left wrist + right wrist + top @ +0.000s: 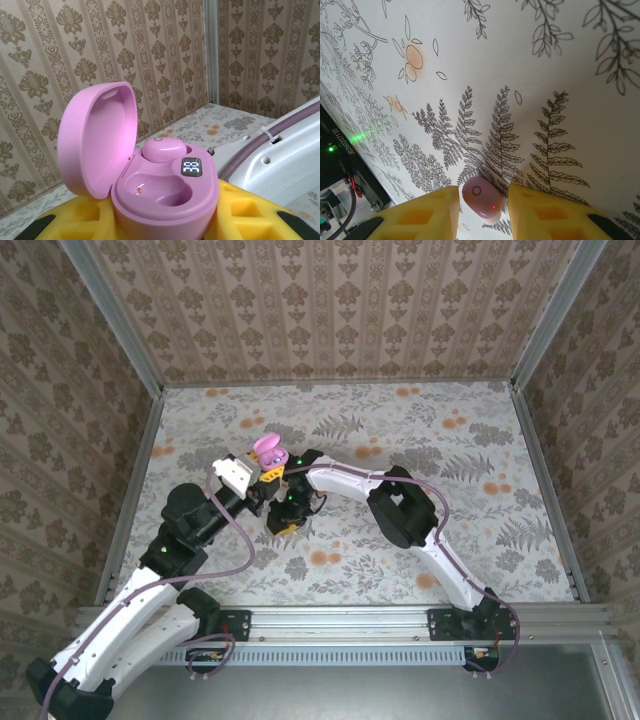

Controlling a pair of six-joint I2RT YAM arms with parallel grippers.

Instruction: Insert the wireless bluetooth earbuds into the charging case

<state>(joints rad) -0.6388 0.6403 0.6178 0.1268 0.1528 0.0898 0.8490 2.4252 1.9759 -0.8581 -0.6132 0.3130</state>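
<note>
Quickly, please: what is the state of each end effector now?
Left end effector: closed on the open pink charging case.
Right end effector: open, straddling a pink earbud.

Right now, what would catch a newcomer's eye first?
An open pink charging case in the left arm's yellow jaws, display lit, one pink earbud seated, one slot empty. A second pink earbud sits between the right arm's jaws, against the fern-print table.

The pink charging case (165, 205) bears a lit display (191, 166) showing digits resembling "88".
</note>
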